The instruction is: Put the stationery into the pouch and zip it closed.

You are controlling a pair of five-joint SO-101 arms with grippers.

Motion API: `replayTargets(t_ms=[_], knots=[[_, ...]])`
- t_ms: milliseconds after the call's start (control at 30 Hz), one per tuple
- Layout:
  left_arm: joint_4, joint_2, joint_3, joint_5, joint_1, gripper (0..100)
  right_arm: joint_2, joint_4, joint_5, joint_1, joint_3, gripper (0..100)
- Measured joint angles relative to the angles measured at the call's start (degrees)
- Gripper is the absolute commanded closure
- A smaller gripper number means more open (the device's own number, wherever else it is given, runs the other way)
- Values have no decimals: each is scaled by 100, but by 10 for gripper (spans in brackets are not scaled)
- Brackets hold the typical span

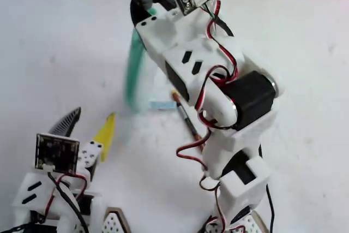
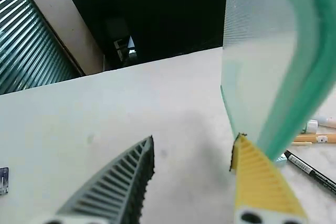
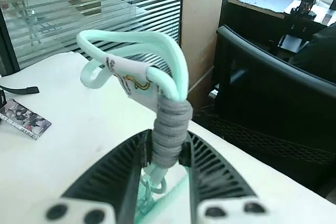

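The right hand (image 3: 168,148) is up near the far edge of the table (image 1: 54,53). Its two curved black fingers are pinched tight on the pouch (image 1: 133,64), gripping it by a thick grey band (image 3: 170,124) wound round the base of the carry loop (image 3: 136,45). The loop is smooth mint-green tubing, bent into a rounded arch above the fingers, with a white paper tag folded over it.

Below the grip the pouch hangs upright on its edge. It is a flat sleeve of clear, finely gridded plastic with a solid mint-green border running down one side. From the left wrist view you can see straight through its wall (image 2: 262,51) to the pale table behind. Its lower corner comes down to about table level, though I can't tell whether it actually touches.

The left hand (image 1: 94,114) sits low at the near left of the table, spread wide with nothing in it. One finger (image 2: 123,182) is grey, the other yellow, and both are ribbed wedges tapering to a point. The yellow tip lies just beside the pouch's lower green edge.

The pens (image 2: 315,140) lie loose on the table beyond the pouch, outside it: a slim black one, a tan wooden-looking one and a pale capped one, all near each other. From above, one thin dark pen (image 1: 185,115) shows under the right arm.

A small printed card (image 3: 23,119) lies flat on the table, right beside a black strap-like object.
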Motion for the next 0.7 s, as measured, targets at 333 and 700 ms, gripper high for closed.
replayTargets(t_ms=[333, 700], knots=[[0, 0, 0, 0, 0, 744, 0, 0, -35, -9, 9, 981], [0, 0, 0, 0, -149, 744, 0, 185, -35, -510, 9, 981]])
